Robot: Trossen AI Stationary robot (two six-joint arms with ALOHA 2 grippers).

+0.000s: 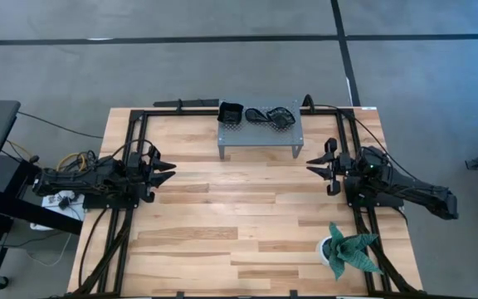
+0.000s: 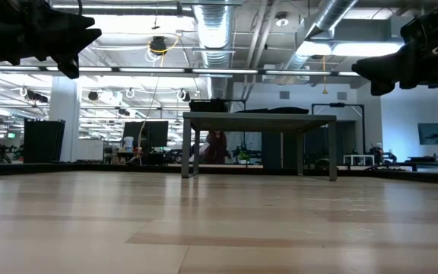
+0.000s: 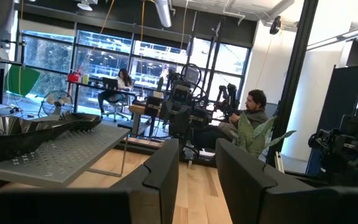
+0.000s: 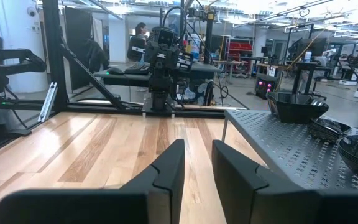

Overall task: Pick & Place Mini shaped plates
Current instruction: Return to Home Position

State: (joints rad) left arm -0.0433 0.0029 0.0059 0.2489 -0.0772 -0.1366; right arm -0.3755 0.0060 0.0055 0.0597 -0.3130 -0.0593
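The table (image 1: 239, 224) is bare between the two arms. Open wood runs from the shelf (image 1: 260, 137) at the far edge down to the near edge. A black frame rail runs along the left, right and far edges. A green spiky plant (image 1: 348, 249) stands in the near right corner, just beside the right rail and well apart from both grippers.

The top is made of pale wood planks, and the low view shows nothing lying on it in front of the shelf legs. Around the table is grey floor with dark lines. The wrist views look into a workshop with desks, other machines and a seated person (image 3: 253, 115) far off.

The mini shaped plates (image 1: 268, 116) all sit on top of the grey perforated shelf, at its back. A square stack (image 1: 231, 112) is at its left end, with the leaf and round ones close together to the right of it. The right wrist view shows them as glossy black dishes (image 4: 300, 106) on the perforated shelf top.

The left gripper (image 1: 171, 171) is at the left side of the table, level and pointing inward, raised above the wood. Its jaws stand a narrow gap apart and hold nothing. The right gripper (image 1: 312, 165) mirrors it at the right side, near the shelf's right leg. Its jaws are also narrowly parted and empty.
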